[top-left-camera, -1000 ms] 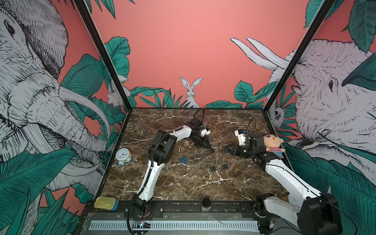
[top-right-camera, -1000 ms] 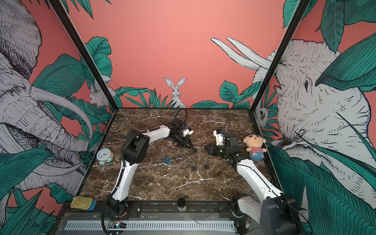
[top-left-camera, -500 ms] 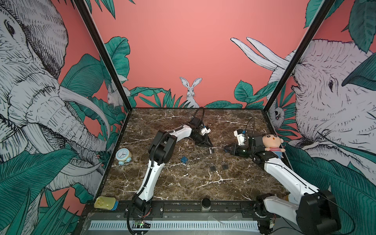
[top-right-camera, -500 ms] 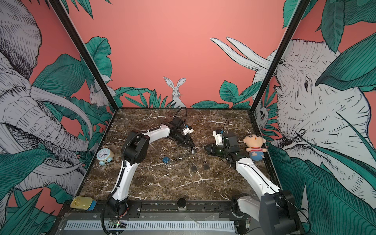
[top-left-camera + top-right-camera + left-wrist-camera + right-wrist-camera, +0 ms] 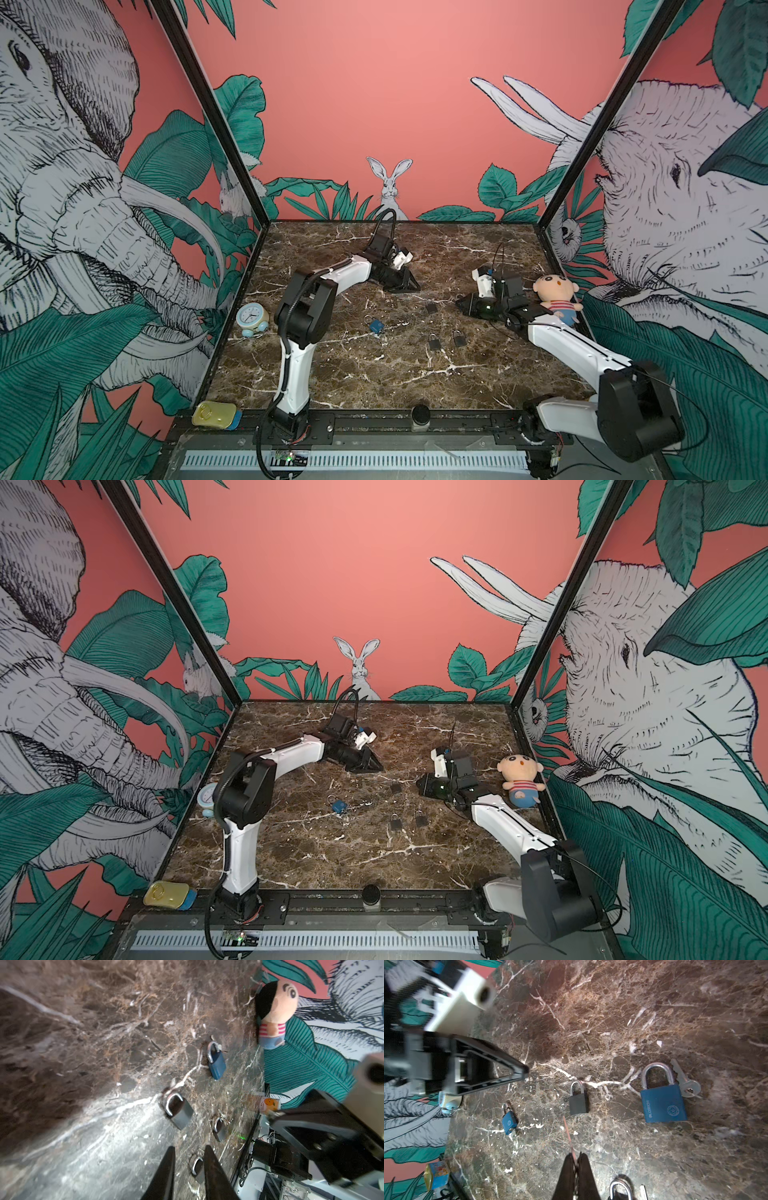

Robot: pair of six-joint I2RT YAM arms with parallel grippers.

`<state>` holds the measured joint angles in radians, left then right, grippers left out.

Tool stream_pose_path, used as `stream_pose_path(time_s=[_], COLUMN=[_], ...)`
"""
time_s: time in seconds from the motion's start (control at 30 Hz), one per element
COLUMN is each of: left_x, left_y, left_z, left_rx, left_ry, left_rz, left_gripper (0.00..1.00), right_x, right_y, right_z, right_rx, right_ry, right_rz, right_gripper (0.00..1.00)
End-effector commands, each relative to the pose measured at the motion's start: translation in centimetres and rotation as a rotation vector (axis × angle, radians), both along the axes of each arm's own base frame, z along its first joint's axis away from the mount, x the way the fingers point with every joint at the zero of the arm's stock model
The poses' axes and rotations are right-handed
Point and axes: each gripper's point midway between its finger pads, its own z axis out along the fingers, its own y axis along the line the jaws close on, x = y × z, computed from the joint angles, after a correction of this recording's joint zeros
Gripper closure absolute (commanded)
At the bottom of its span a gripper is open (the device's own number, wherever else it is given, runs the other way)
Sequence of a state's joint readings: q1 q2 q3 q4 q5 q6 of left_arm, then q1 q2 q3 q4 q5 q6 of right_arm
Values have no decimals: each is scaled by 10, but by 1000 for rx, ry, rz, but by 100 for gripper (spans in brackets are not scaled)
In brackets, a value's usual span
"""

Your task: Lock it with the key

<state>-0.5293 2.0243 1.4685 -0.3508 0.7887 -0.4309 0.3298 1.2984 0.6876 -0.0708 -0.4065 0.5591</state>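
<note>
Dark brown marble worktop, white-veined, under everything. Two white-and-black robot arms based at the front edge: left arm folded up and reaching toward the back, right arm rising from the front right corner and turned inward. Black-fingered left hand low over the worktop just behind the middle, tapered fingers a little apart, nothing between them. Matching right hand right of the middle, aimed toward the left edge, well apart from the other hand, fingers pressed tight together; thin reddish sliver showing beyond their tips, hard to tell whether gripped. Soft plush doll, peach head, red-striped shirt, against the right edge, just beside the right arm. Pale blue round alarm clock at the left edge. Flat yellow ring-pull tin at the front left corner. Small dark grey padlock with a steel shackle flat on the worktop near the middle, between the two hands, touching neither. Two further dark padlocks side by side, nearer the front edge. Bright blue padlock, in both wrist views, flat toward the right edge close by the right hand, plain silver key loose just beside its shackle. A second blue padlock left of the middle.
</note>
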Motion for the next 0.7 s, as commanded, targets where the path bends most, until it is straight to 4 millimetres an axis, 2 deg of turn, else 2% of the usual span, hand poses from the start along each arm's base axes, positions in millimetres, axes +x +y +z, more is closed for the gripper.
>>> stream_pose_path(time_s=[0.0, 0.1, 0.33, 0.43, 0.47, 0.67], left_x=[-1, -6, -12, -16, -17, -17], left_y=[1, 13, 54, 63, 65, 71], left_z=[38, 53, 74, 76, 76, 71], left_rx=[-74, -112, -170, -164, -162, -157], left_ry=[-100, -134, -190, -203, -207, -211], left_rz=[31, 65, 184, 199, 200, 217], left_gripper=[73, 72, 70, 70, 70, 70], right_x=[26, 33, 50, 56, 57, 58], right_y=[4, 14, 31, 35, 35, 39], right_z=[9, -4, -26, -30, -41, -56], right_rx=[-31, -46, -62, -79, -89, -99], right_ry=[-78, -61, -37, -38, -17, 18], right_rz=[-53, -54, -78, -91, -94, -96], right_gripper=[100, 100, 100, 100, 100, 100])
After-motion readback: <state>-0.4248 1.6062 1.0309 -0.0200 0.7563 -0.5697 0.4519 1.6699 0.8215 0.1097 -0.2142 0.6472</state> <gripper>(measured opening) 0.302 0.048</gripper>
